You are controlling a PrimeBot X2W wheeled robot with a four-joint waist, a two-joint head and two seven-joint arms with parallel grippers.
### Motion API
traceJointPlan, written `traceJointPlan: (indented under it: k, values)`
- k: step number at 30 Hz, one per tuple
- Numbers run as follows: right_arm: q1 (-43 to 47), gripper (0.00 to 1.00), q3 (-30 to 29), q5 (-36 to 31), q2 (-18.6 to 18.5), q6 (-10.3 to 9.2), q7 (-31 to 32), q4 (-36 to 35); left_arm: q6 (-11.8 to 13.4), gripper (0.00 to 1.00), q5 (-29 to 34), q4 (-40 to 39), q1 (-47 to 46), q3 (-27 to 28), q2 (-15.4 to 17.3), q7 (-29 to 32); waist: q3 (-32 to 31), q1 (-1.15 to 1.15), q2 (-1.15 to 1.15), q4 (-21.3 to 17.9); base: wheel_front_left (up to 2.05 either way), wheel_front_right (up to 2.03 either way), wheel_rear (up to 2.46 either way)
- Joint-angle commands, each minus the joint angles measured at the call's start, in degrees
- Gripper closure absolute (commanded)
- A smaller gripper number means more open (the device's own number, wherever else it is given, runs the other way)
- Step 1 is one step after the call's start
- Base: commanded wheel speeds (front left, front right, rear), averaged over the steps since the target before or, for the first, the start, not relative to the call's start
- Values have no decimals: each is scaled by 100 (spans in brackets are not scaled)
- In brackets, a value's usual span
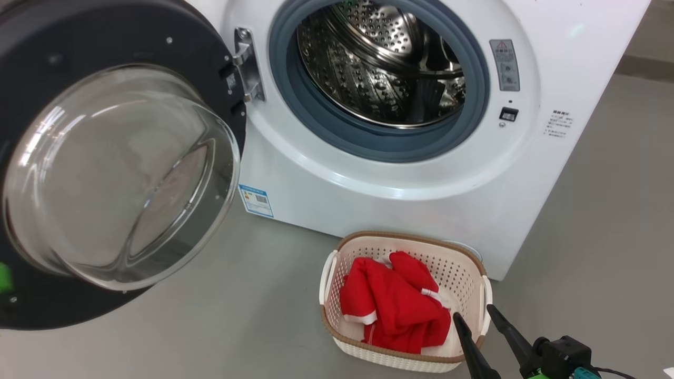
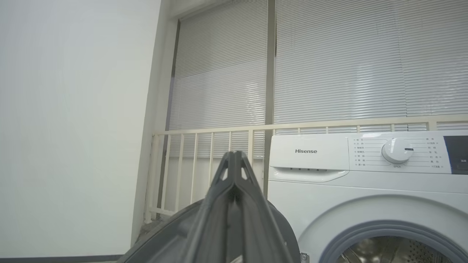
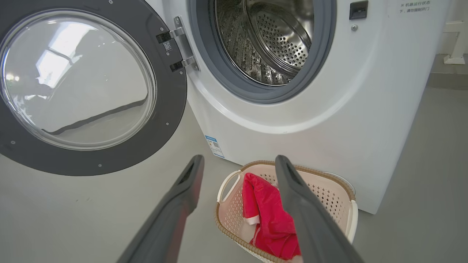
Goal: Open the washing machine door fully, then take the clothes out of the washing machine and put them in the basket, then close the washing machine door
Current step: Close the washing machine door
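Observation:
The washing machine (image 1: 421, 179) stands with its steel drum (image 1: 379, 58) bare. The washing machine door (image 1: 105, 31) hangs swung wide to the left, glass bowl facing me. On the floor in front sits the basket (image 1: 410, 238) with the red clothes (image 1: 392, 308) inside. My right gripper (image 1: 474, 310) hovers open over the basket's near right corner, nothing between its fingers; the right wrist view shows the right gripper (image 3: 239, 157) above the basket (image 3: 329, 190) and clothes (image 3: 267, 212). My left gripper (image 2: 234, 153) is shut on nothing, just in front of the door's dark rim (image 2: 161, 241).
Grey floor (image 1: 221, 316) surrounds the basket and runs to the machine's right. In the left wrist view a white wall (image 2: 73, 128) stands at left, with a cream railing (image 2: 204, 153) and window blinds (image 2: 347, 62) behind the machine's control panel (image 2: 396, 150).

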Motion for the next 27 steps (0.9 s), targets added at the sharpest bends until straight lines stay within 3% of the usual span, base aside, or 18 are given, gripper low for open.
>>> traceJointPlan:
  k: [1, 7, 13, 15, 21, 27]
  values:
    - [-102, 0, 90, -12, -11, 28, -37, -137, -31, 100, -166, -17, -395, 218, 393, -22, 84, 0, 0, -49, 0, 0, 0]
    - [-191, 0, 11, -74, -1, 28, -37, -163, -32, 100, -905, 754, -1350, 525, 1172, -22, 303, 0, 0, -86, 0, 0, 0]
    - [-297, 0, -67, -131, 5, 28, -37, -204, -32, 100, -1745, 2297, -2147, 873, 1888, -22, 486, 0, 0, -90, 0, 0, 0]
    - [-310, 0, -80, -142, 6, 28, -37, -211, -32, 100, -1915, 2608, -2271, 901, 1991, 9, 518, 0, 0, -89, 0, 0, 0]
    - [-374, 0, -144, -179, 11, 28, -37, -222, -32, 100, -2599, 4317, -2961, 896, 2554, 1037, 651, 0, 0, -50, 0, 0, 0]
    - [-437, 0, -152, -208, 14, 28, -37, -227, -33, 100, -2932, 5382, -3379, 693, 2923, 2213, 785, 0, 0, 6, 0, 0, 0]
